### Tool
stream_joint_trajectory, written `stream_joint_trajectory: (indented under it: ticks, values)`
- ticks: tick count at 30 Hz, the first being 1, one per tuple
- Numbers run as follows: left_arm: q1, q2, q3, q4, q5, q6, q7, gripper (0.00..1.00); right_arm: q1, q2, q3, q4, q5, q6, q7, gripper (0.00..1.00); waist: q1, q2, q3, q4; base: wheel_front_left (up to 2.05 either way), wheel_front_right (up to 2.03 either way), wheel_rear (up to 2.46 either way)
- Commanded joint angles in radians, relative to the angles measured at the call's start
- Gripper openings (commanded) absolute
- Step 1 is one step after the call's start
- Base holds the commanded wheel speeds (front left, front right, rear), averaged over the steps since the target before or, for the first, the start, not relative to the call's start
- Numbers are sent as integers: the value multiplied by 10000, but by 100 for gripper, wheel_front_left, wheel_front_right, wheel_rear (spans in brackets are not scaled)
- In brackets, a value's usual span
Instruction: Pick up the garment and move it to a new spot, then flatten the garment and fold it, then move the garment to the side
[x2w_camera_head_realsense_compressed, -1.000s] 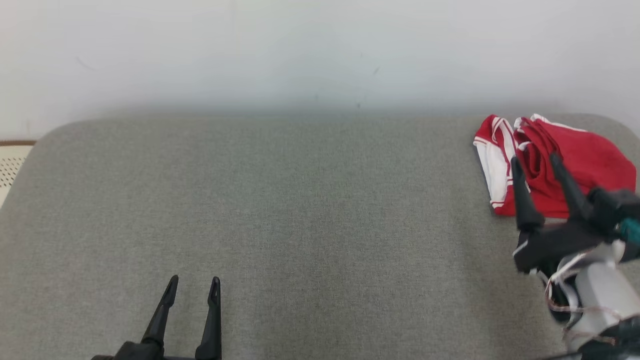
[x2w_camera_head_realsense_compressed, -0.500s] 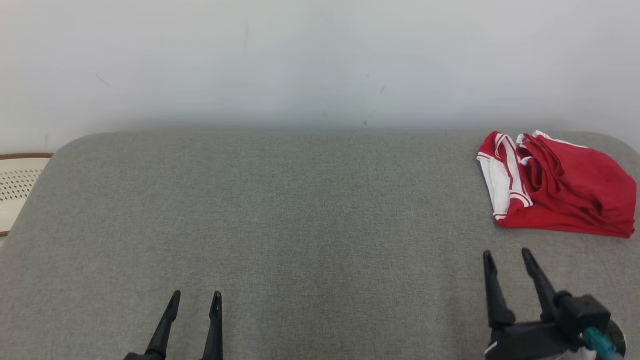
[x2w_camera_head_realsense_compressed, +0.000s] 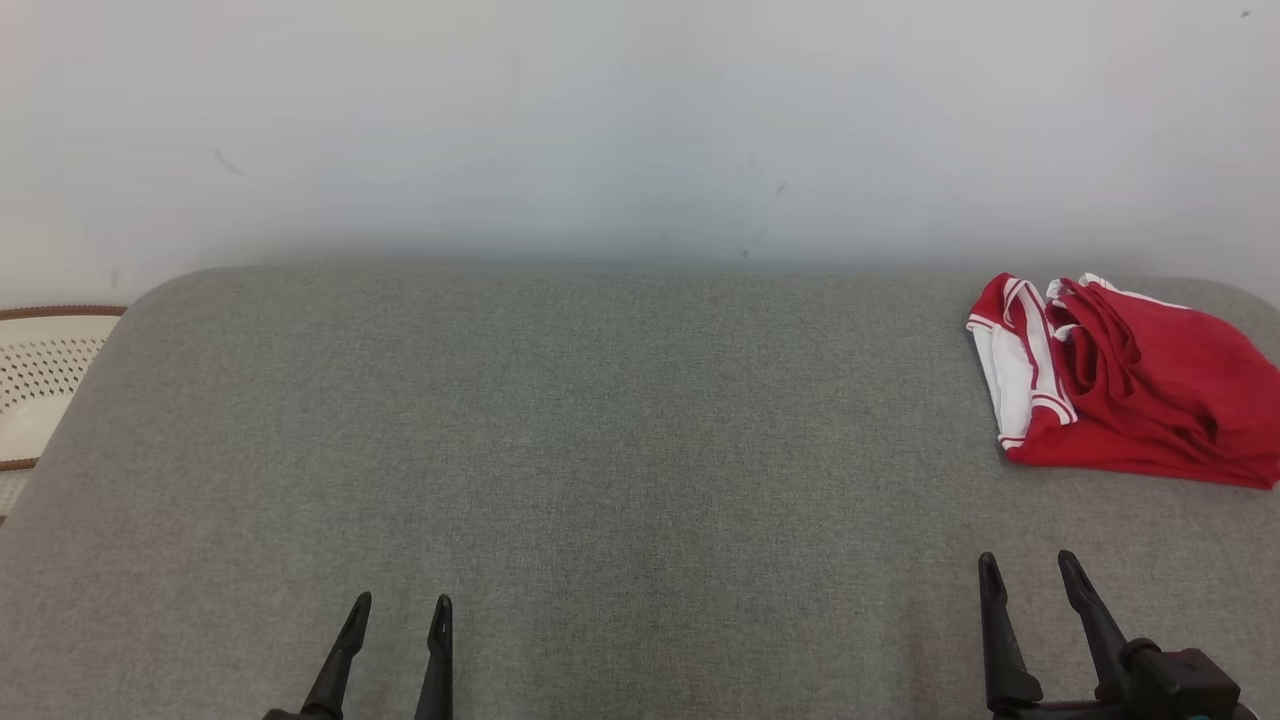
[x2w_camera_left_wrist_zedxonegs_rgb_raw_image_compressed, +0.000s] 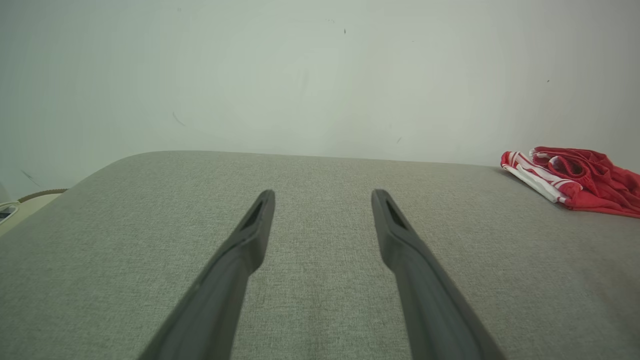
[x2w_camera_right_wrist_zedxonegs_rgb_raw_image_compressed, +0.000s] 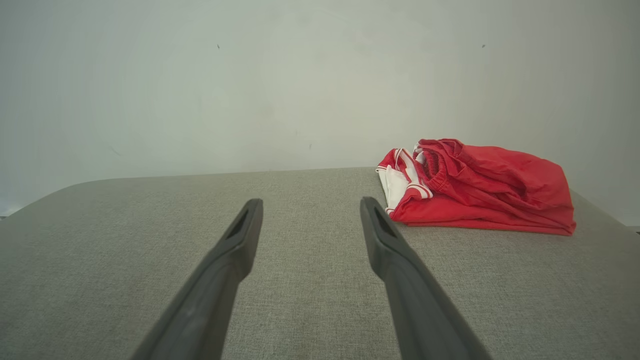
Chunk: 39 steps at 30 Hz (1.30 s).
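The garment (x2w_camera_head_realsense_compressed: 1130, 390), red with white trim, lies in a compact, layered bundle at the far right corner of the bench (x2w_camera_head_realsense_compressed: 600, 420), its right side reaching the bench's right edge; its near edge runs fairly straight, the top is rumpled and a gathered waistband shows on top; it looks folded rather than dropped, though loosely.

The left claw (x2w_camera_head_realsense_compressed: 402, 600) hovers at the near edge towards the left, fingers apart and empty; the right claw (x2w_camera_head_realsense_compressed: 1027, 558) hovers at the near edge towards the right, fingers apart and empty, well short of the garment; neither touches cloth.

My reading: with the bundle off to the side, the middle of the bench bare and both claws free, the moving, flattening, folding and setting aside appear done; little or nothing seems left, save perhaps tidying the fold.

Containers: a pale perforated thing with a brown rim (x2w_camera_head_realsense_compressed: 40, 385) shows beyond the bench's left edge, perhaps a basket; I cannot tell what it holds.
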Motion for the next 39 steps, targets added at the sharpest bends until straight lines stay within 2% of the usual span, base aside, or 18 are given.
stream_joint_trajectory:
  ticks: [1,11,39]
  values:
    - [114,87,-7,35,-22,5,25,100,140,42,-61,-15,-116,-6,93,100,0,0,1,-2,0,0,0]
    - [61,160,-121,111,-15,80,98,100,153,78,-391,-225,-160,-6,364,100,0,0,11,-34,0,0,0]
    - [-12,212,-74,153,-382,117,-7,100,176,144,-304,-86,27,-6,311,100,0,0,-6,-117,0,0,0]
